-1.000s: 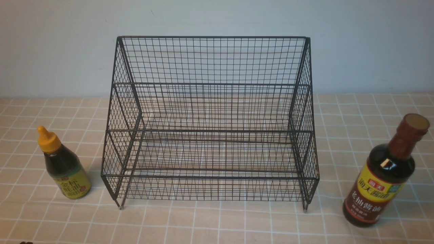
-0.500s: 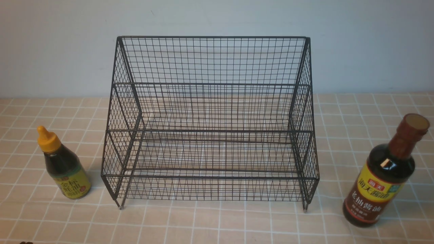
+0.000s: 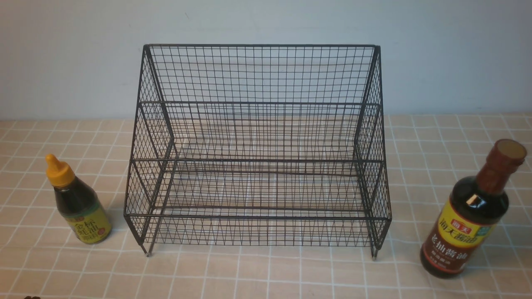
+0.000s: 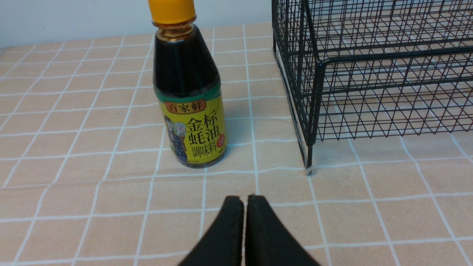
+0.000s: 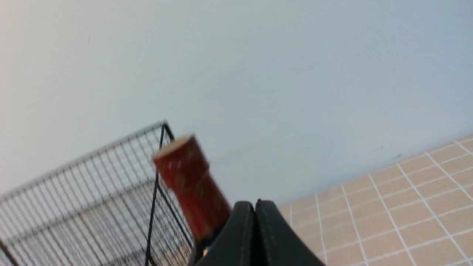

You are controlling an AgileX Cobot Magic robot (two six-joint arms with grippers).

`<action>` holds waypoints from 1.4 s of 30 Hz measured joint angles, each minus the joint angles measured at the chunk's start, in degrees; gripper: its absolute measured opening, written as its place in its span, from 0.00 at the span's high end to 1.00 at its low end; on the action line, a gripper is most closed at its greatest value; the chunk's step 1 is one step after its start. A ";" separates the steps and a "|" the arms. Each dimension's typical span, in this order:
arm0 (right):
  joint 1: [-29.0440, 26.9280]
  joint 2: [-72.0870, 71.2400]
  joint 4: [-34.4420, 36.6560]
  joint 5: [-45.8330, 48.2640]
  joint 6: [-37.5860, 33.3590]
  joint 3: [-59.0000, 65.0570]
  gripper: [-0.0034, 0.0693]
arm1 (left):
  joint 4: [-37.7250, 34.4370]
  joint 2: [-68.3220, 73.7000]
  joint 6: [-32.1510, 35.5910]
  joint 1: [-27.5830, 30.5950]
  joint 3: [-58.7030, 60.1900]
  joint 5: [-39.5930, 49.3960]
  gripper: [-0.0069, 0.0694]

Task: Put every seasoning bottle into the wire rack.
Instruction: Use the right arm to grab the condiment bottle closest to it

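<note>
Desk: peach grid cloth (image 3: 266,274), pale wall (image 3: 83,62) behind.
Wire rack (image 3: 257,145): mid-desk, on its feet.
Short bottle (image 3: 79,207): upright, outside the rack's left side.
Tall bottle (image 3: 469,220): upright, outside the rack's right side.
Left end effector (image 4: 244,200): fingers pressed together, gripping nothing, near the short bottle.
Right end effector (image 5: 254,204): fingers pressed together, gripping nothing.

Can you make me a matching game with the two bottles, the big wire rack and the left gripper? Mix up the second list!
Things:
1. short bottle
2. tall bottle
3. wire rack
4. left gripper

Clues:
A. black mesh, standing between the bottles
B. shut, holding nothing
C. orange-yellow cap, on the rack's left
D. red-brown neck wrap, on the rack's right

Pairs: 1-C, 2-D, 3-A, 4-B
</note>
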 joint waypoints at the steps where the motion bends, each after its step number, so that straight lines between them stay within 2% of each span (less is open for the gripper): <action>1: 0.00 0.00 1.18 -0.89 -0.36 0.00 0.97 | 0.00 0.00 0.00 0.00 0.00 0.00 0.92; 10: 0.00 0.00 2.48 -8.31 -2.89 0.00 0.97 | 0.00 0.00 0.00 0.00 0.00 0.00 0.92; 13: 0.00 0.47 -1.48 -7.13 -3.93 -3.01 0.94 | 0.00 0.00 0.00 0.00 0.00 0.00 0.92; 18: 0.00 8.88 -10.50 -2.23 -4.33 -12.44 0.77 | 0.00 0.00 0.00 0.00 0.00 0.00 0.92; 19: 0.00 12.42 -12.41 -0.58 -4.36 -14.61 0.72 | 0.00 0.00 0.00 0.00 0.00 0.00 0.92; 20: 0.00 12.42 -12.41 -0.35 -4.36 -14.96 0.70 | 0.00 0.00 0.00 0.00 0.00 0.00 0.92; 25: 0.00 27.38 -14.59 3.77 -4.36 -23.66 0.43 | 0.00 0.00 0.00 0.00 0.00 0.00 0.92; 26: 0.00 27.89 -14.58 3.85 -4.36 -23.92 0.43 | 0.00 0.00 0.00 0.00 0.00 0.00 0.92; 27: 0.29 32.30 -14.74 4.58 -4.36 -25.99 0.36 | 0.00 0.00 0.00 0.00 0.00 0.00 0.92; 30: 1.69 37.36 -14.88 5.01 -4.76 -28.67 0.28 | 0.00 0.00 0.00 0.00 0.00 0.00 0.92; 35: 6.43 44.74 -15.13 4.88 -7.14 -32.35 0.18 | 0.00 0.00 0.00 0.00 0.00 0.00 0.92; 42: 8.63 52.96 -15.31 4.38 -10.16 -32.71 0.17 | 0.00 0.00 0.00 0.00 0.00 0.00 0.92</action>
